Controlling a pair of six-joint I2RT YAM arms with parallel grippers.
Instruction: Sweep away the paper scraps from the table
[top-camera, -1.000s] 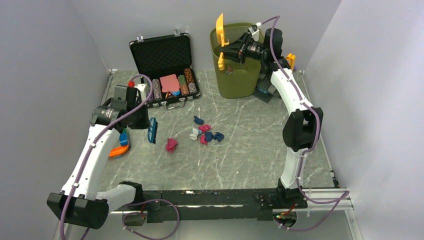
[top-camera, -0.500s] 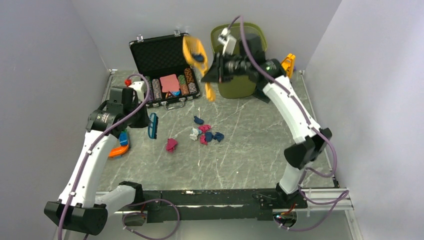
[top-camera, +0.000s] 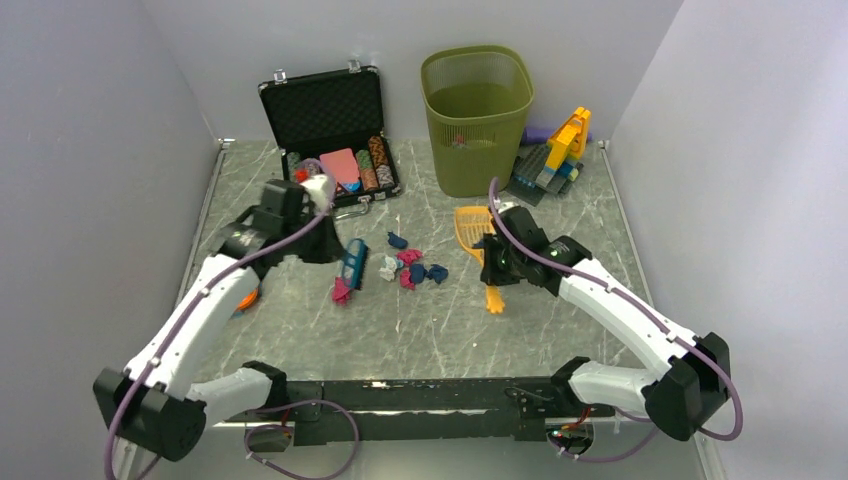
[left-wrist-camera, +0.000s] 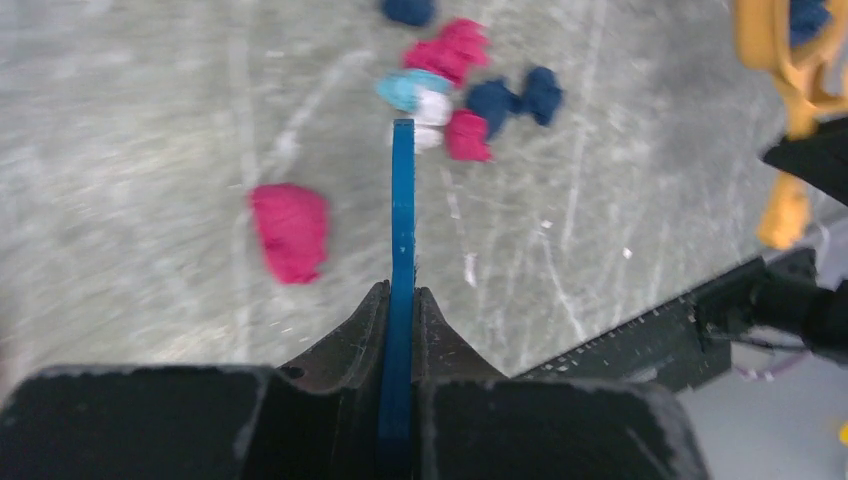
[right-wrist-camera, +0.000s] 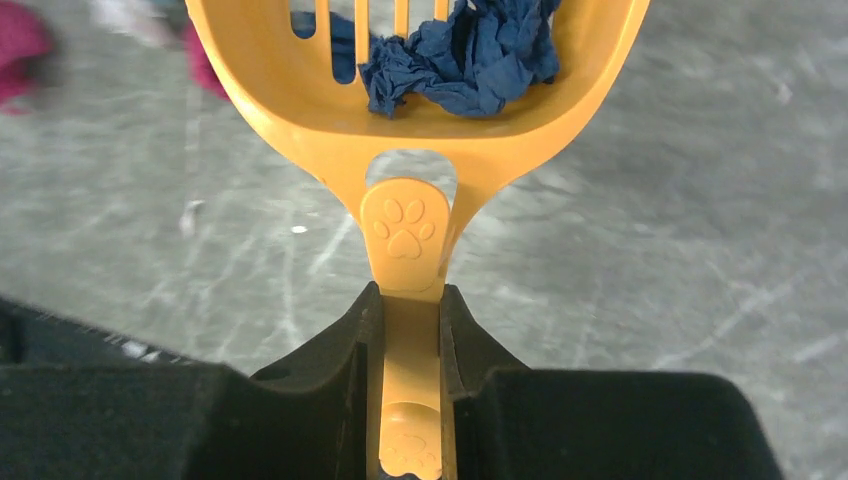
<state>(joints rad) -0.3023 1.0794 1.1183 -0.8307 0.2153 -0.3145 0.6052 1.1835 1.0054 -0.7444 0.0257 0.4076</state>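
Scoop (right-wrist-camera: 405, 235) now low, navy scrap (right-wrist-camera: 465, 60) inside

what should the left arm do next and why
Probably sweep the blue brush, clamped in the left gripper, through the paper scraps toward the orange scoop in the right gripper: the main cluster lies on the table between the two tools, not yet gathered.

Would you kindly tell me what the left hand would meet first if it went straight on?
Likely the teal-and-white paper scraps right ahead of the blue tool that the left hand grips; the lone pink scrap lies off its line.
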